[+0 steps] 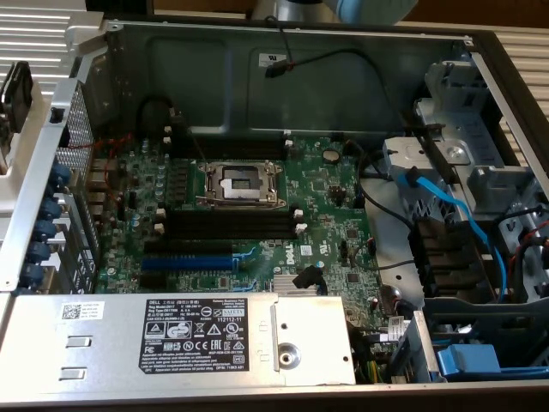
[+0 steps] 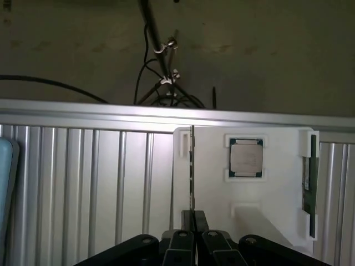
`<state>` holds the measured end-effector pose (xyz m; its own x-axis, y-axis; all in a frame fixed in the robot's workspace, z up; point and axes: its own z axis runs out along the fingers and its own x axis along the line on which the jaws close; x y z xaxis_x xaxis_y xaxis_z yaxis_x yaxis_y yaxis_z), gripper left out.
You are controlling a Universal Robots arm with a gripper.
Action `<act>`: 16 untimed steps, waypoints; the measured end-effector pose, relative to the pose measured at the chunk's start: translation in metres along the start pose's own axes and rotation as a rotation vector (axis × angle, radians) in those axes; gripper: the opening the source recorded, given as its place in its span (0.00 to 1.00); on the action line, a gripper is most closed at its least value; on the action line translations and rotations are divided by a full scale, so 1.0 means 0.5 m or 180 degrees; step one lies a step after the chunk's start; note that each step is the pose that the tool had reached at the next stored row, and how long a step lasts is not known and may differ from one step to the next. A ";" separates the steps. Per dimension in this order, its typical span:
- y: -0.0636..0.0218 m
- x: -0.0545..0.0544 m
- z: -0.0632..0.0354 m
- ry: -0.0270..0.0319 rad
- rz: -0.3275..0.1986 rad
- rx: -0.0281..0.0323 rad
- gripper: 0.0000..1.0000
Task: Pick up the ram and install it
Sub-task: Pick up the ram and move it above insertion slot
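Ram (image 2: 192, 166): thin stick held on edge above the white holder (image 2: 272, 205), beside a processor chip (image 2: 246, 157), long axis running straight out from the hand (image 2: 193, 217), whose nearly closed fingers pinch its near end.

At seven o'clock, the black label (image 1: 154, 335) on the power supply (image 1: 313, 348) reads "DELL"; the motherboard (image 1: 334, 184) also carries "DELL" near centre.

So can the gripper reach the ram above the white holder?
Looks like yes: the gripper sits at the ram, fingers closed on its thin edge, holding it above the white holder. Nothing is in the way.
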<state>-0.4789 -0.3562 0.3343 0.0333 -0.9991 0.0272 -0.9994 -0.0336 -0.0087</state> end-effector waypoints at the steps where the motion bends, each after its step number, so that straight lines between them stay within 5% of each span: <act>1: -0.001 0.000 -0.006 0.0008 0.0007 -0.0001 0.12; 6: -0.010 0.004 -0.037 0.0034 0.0015 -0.0017 0.12; 16: -0.040 0.016 -0.061 0.0035 0.0015 -0.0036 0.12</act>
<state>-0.4591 -0.3628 0.3652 0.0286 -0.9989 0.0381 -0.9996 -0.0286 0.0024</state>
